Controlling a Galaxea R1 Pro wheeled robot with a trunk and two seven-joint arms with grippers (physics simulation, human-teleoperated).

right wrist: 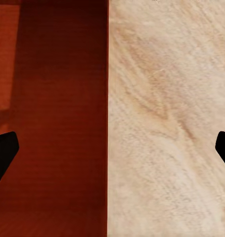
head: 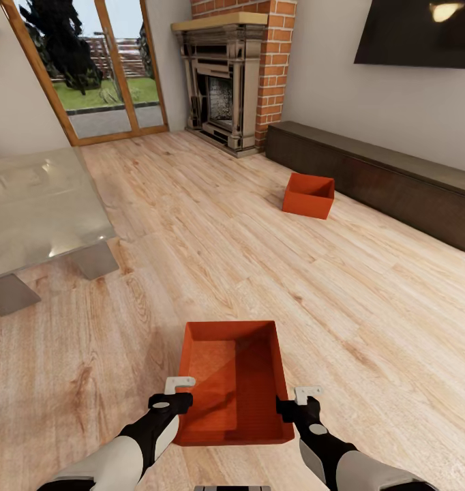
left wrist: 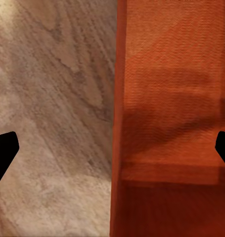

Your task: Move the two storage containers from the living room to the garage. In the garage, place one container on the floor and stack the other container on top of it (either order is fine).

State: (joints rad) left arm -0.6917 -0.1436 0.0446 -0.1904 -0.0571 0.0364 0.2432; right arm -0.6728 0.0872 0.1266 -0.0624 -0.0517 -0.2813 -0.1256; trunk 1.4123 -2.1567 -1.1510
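Near container (head: 234, 382) at lower centre, long axis pointing away from robot, left gripper (head: 180, 394) and right gripper (head: 295, 401) fingers apart straddling its side walls, equally near.

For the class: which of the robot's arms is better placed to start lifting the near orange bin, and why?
Neither clearly: the left gripper straddles the near container's left wall and the right gripper its right wall, both open. A two-arm lift looks likeliest.
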